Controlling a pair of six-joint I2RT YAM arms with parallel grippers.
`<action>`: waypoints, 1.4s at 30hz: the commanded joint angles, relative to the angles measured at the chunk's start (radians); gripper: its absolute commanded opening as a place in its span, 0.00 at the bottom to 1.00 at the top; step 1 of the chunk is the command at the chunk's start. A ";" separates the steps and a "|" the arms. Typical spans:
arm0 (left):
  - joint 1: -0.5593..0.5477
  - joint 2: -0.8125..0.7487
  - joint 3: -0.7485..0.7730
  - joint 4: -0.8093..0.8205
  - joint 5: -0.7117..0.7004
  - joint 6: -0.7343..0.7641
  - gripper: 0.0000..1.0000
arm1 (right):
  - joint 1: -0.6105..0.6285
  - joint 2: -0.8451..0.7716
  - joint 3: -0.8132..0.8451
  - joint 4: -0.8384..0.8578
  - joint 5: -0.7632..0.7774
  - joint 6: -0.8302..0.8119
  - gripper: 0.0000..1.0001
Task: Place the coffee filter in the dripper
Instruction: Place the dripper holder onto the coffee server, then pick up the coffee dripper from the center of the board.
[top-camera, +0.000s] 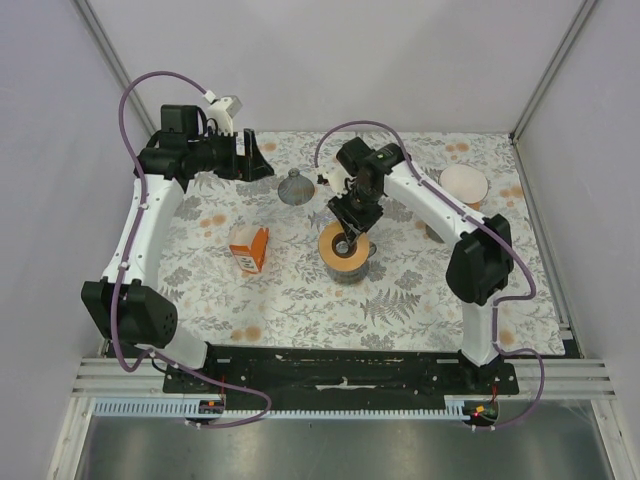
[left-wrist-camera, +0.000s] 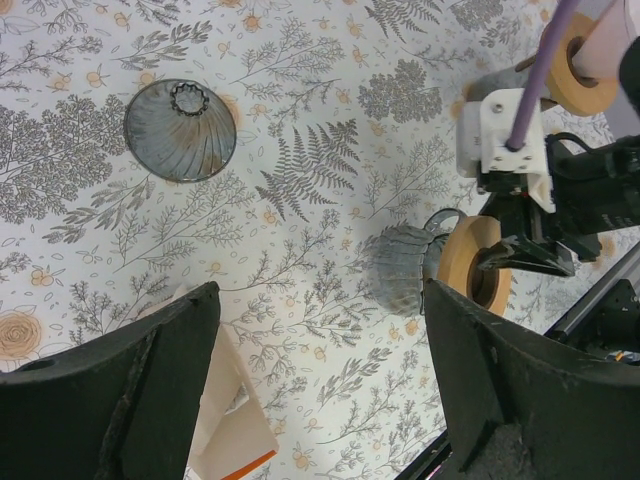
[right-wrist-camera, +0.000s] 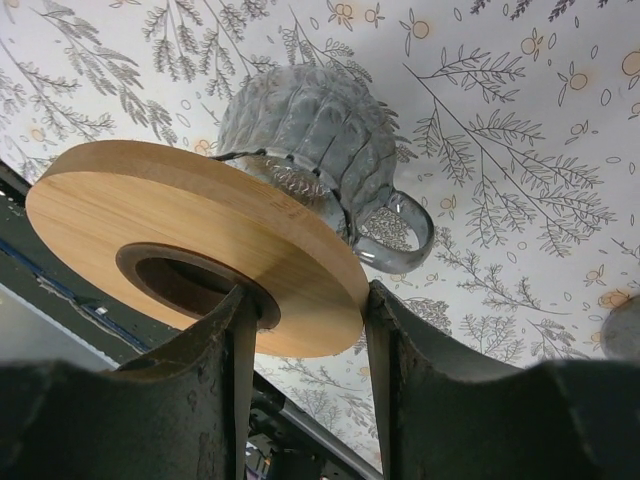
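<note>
The dripper (top-camera: 340, 255), a round orange wooden ring with a dark centre hole, rests on a ribbed glass jug (right-wrist-camera: 300, 120) mid-table. My right gripper (top-camera: 350, 228) is shut on the dripper (right-wrist-camera: 150, 190): one finger stands in the hole, the other against the outer rim (right-wrist-camera: 310, 300). The coffee filter (top-camera: 465, 183), a round white paper piece, lies at the back right, apart from both grippers; it also shows in the left wrist view (left-wrist-camera: 608, 50). My left gripper (top-camera: 258, 160) hangs open at the back left with nothing between its fingers (left-wrist-camera: 320, 300). The dripper (left-wrist-camera: 470, 255) shows there too.
A dark grey ribbed cone (top-camera: 295, 188) sits behind the dripper, also in the left wrist view (left-wrist-camera: 180, 130). An orange-and-white paper packet (top-camera: 250, 248) stands left of the jug (top-camera: 364, 268), under my left finger (left-wrist-camera: 230, 410). White walls enclose the patterned table.
</note>
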 joint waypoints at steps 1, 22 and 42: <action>-0.002 -0.019 0.009 0.016 0.023 0.041 0.88 | 0.004 0.057 0.076 -0.036 0.038 -0.019 0.13; -0.091 0.049 -0.034 0.092 -0.301 0.126 0.73 | 0.021 -0.134 -0.013 0.211 0.151 -0.025 0.98; -0.261 0.705 0.506 0.051 -0.671 0.214 0.41 | -0.011 -0.524 -0.459 0.624 0.279 -0.002 0.98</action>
